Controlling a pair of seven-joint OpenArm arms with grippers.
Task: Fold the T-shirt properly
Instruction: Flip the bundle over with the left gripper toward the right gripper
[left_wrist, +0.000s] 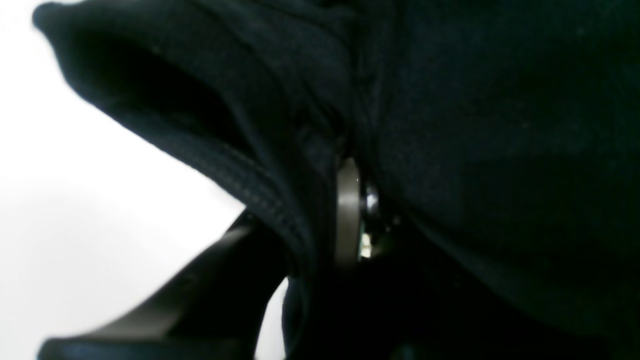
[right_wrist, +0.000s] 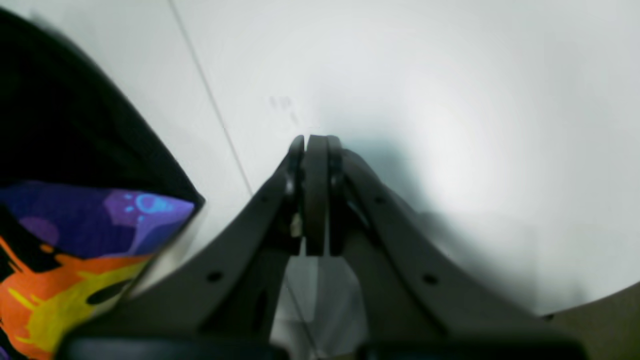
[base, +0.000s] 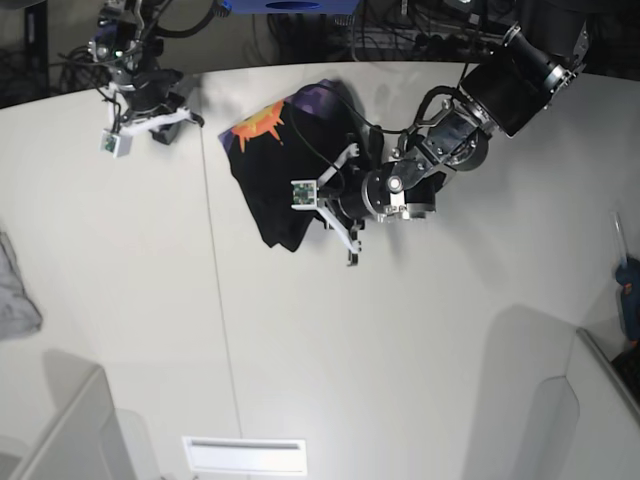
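The T-shirt (base: 285, 170) lies bunched near the desk's (base: 400, 350) far edge; soft, light and limp, it is best pinched at hem or shoulder seams. The left tool (left_wrist: 350, 215) is clamped on its cloth; the right tool (right_wrist: 315, 145) is together, empty

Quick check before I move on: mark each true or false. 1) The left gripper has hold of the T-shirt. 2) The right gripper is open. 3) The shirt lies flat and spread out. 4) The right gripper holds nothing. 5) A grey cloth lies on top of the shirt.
1) True: the left gripper is shut on the black T-shirt.
2) False: the right gripper has its fingers pressed together.
3) False: it is bunched, its orange and purple print partly showing.
4) True.
5) False: the grey cloth lies apart, at the table edge.
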